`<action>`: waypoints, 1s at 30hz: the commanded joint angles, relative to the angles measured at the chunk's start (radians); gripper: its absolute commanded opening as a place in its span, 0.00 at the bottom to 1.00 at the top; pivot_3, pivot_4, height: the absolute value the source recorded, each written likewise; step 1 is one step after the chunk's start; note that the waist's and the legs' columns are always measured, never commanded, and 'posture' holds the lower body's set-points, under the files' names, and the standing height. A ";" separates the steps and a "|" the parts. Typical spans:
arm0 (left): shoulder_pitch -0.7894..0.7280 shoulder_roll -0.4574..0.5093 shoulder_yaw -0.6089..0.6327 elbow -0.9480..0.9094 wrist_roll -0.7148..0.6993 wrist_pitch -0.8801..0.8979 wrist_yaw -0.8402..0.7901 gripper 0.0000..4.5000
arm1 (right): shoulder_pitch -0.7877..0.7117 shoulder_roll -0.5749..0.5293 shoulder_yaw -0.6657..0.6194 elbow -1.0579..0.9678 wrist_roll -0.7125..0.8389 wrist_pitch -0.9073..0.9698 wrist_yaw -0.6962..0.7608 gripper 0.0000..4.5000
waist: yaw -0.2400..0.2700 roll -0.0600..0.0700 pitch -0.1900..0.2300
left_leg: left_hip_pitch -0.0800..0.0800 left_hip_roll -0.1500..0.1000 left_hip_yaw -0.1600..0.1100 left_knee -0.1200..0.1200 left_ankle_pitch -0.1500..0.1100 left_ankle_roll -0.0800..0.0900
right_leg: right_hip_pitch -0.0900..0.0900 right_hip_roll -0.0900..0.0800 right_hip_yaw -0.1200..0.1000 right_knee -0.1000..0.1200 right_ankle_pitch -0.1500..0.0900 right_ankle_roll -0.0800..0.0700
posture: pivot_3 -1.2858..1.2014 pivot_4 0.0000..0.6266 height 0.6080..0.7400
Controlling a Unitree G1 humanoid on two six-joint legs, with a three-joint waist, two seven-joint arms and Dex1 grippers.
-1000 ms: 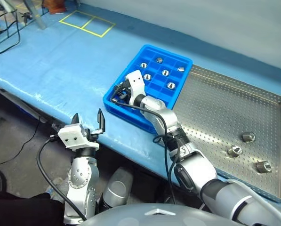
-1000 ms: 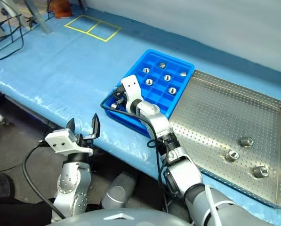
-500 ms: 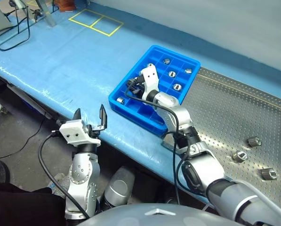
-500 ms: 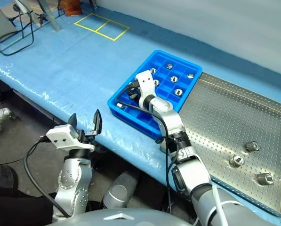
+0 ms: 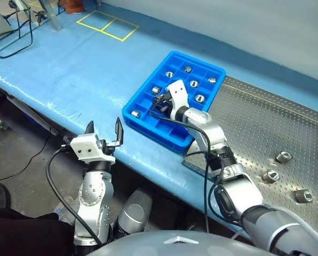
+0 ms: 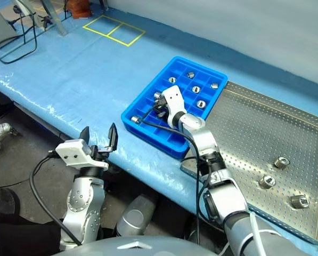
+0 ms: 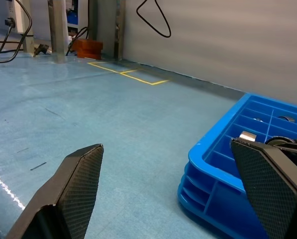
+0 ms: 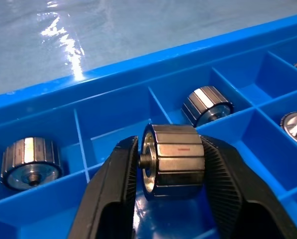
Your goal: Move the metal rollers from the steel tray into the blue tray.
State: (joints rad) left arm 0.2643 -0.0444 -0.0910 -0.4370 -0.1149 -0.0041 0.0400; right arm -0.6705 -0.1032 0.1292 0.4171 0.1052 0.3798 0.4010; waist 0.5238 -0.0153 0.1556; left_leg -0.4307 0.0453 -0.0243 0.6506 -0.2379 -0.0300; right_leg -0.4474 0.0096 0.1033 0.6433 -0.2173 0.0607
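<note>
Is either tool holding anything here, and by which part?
The right tool holds a metal roller by its two flat ends, over the blue tray. The left tool is open and empty.

Eight metal rollers [image 5: 200, 98] sat in the blue tray [image 5: 139, 100]'s compartments, another was over it, and three lay on the steel tray [image 5: 260, 128].

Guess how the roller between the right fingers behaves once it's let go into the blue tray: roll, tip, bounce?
The metal roller looks solid and faceted, so probably heavy for its size and rigid. It lies on its side between the right gripper fingers, so it may rock or roll briefly. The blue tray dividers should likely stop it.
</note>
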 commanded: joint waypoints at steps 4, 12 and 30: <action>-0.053 0.017 -0.022 -0.020 0.026 0.026 -0.028 1.00 | 0.012 -0.016 -0.029 -0.084 0.020 -0.010 0.028 0.87 | -0.004 0.000 0.000 | 0.000 0.000 0.000 0.000 0.000 0.000 | 0.000 0.000 0.000 0.000 0.000 0.000 | 0.70 0.24 1.00; -0.254 0.055 -0.028 0.030 -0.020 0.115 -0.135 1.00 | 0.157 -0.040 -0.131 -0.393 0.151 0.035 0.046 0.87 | -0.073 0.002 -0.001 | 0.000 0.000 -0.001 0.002 0.000 0.000 | 0.002 0.000 -0.001 0.000 0.001 0.001 | 0.59 0.24 1.00; -0.568 0.041 -0.116 0.417 -0.028 0.133 -0.363 1.00 | 0.522 -0.224 -0.296 -0.852 0.216 0.350 -0.107 0.87 | -0.621 0.008 -0.004 | 0.017 -0.001 -0.001 0.009 -0.003 0.008 | 0.023 0.001 0.006 0.002 0.005 0.007 | 0.44 0.24 1.00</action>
State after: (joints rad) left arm -0.2926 0.0025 -0.2070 -0.0229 -0.1379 0.1438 -0.3136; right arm -0.1513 -0.3204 -0.1747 -0.3753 0.2955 0.6979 0.2849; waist -0.0973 -0.0077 0.1513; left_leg -0.4129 0.0447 -0.0250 0.6594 -0.2405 -0.0220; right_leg -0.4245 0.0111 0.1103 0.6455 -0.2127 0.0684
